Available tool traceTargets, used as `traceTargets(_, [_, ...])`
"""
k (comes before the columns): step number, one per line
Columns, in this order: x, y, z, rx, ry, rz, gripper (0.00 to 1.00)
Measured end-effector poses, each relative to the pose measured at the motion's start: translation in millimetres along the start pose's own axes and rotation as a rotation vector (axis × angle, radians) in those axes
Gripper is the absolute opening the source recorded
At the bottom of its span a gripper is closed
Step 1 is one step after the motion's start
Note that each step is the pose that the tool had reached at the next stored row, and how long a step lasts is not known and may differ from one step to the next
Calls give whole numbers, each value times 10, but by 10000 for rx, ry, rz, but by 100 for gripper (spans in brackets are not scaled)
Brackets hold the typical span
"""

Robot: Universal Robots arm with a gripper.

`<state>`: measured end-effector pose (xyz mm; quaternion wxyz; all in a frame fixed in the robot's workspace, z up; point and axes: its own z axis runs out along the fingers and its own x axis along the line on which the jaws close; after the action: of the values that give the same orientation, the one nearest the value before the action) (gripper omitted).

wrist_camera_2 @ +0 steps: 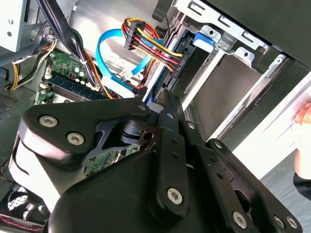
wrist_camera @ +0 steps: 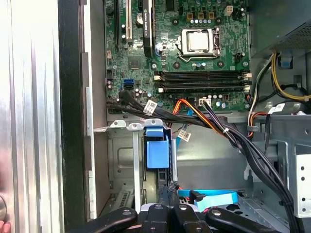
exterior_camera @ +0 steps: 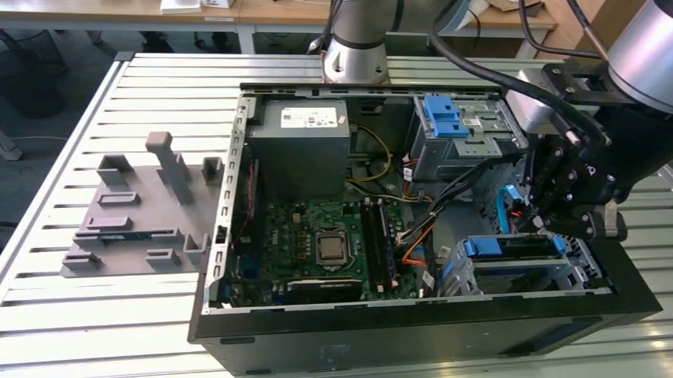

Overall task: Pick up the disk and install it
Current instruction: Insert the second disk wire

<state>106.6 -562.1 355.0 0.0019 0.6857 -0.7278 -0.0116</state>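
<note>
My gripper (wrist_camera: 170,191) is closest in both wrist views, with black links and the fingers drawn narrow together; I see nothing between them. It hangs just above the drive cage (exterior_camera: 573,266). The disk (exterior_camera: 512,246) lies inside this cage, its blue carrier frame at the cage opening, so it looks already slid in, or nearly. I judge the disk stiff and rather heavy for its size, with smooth metal faces and fragile inside. It is better to hold it at the plastic frame edges, not the label.
</note>
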Motion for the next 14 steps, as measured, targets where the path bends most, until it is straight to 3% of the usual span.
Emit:
traceTargets(8, [3,50,-1,14,0,-1,11])
traceTargets(14, [2,56,-69,22,-1,-1,11])
